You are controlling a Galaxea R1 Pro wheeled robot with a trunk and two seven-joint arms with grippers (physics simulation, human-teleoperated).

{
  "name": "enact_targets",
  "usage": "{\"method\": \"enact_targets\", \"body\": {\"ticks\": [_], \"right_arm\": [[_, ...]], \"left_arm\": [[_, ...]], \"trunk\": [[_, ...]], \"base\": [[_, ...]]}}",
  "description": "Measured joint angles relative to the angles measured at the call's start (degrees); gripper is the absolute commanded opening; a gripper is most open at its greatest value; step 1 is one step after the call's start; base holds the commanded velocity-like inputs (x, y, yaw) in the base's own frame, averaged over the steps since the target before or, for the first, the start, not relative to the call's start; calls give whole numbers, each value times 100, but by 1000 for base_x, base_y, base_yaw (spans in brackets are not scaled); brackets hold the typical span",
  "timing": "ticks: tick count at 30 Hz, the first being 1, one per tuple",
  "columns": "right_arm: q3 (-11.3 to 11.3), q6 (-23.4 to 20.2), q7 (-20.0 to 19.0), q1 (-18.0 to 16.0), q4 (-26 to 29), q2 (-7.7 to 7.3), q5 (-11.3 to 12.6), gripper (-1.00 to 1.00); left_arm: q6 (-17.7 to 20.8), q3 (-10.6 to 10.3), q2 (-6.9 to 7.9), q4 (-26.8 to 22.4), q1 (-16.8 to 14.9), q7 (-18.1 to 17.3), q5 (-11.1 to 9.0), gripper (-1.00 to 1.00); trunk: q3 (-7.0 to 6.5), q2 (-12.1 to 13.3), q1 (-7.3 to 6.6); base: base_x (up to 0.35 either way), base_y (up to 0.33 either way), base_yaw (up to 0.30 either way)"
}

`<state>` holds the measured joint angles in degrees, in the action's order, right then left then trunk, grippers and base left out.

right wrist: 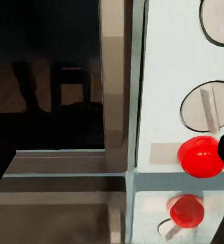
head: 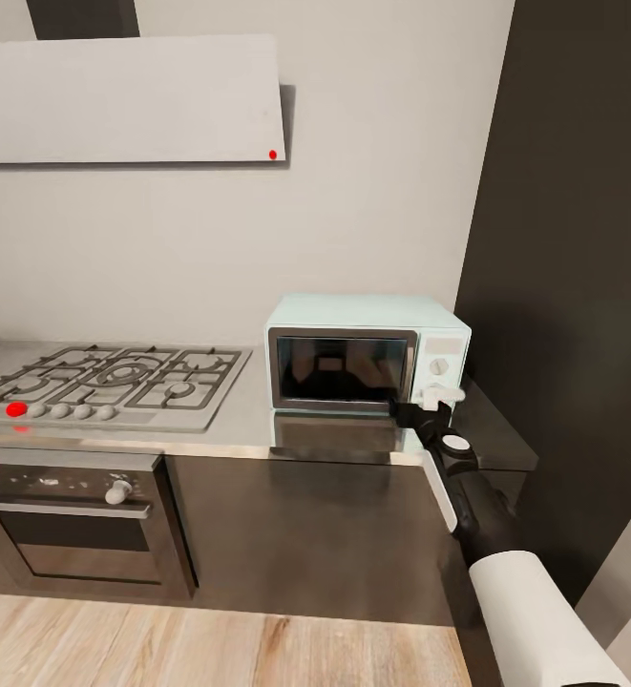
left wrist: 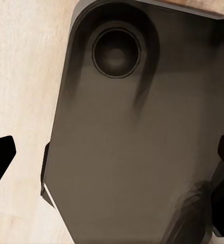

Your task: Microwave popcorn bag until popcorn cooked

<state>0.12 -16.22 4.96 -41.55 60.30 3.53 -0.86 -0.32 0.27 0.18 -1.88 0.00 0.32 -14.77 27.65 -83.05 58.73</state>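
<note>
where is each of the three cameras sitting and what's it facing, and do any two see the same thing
Head view: high on the robot, facing forward and down at the countertop, stove and microwave; the right arm reaches to the microwave's lower right corner, right gripper.
Left wrist view: near the left gripper, looking down at the robot's dark base over wood floor; a dark fingertip shows.
Right wrist view: close on the microwave, its glass door, knobs and a red button.
Shared: head and right wrist views both see the microwave.
</note>
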Motion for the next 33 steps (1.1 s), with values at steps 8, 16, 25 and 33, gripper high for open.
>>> {"method": "enact_targets", "body": {"ticks": [8, 16, 25, 33], "right_arm": [[39, 4, 7, 1, 58, -74, -1, 100], [52, 174, 28, 0, 105, -27, -5, 100], [32, 442, 29, 0, 105, -47, -1, 100], [44, 445, 68, 0, 105, -16, -4, 100]], "left_arm": [[0, 5, 0, 0, 0, 0, 0, 100], [0, 8, 9, 0, 0, 2, -8, 100], [0, 8, 5, 0, 0, 0, -7, 100], [0, 8, 2, 0, 0, 0, -10, 100]], "trunk": [[0, 0, 0], [0, 0, 0], [0, 0, 0], [0, 0, 0]], "base": [[0, 0, 0], [0, 0, 0], [0, 0, 0], [0, 0, 0]]}}
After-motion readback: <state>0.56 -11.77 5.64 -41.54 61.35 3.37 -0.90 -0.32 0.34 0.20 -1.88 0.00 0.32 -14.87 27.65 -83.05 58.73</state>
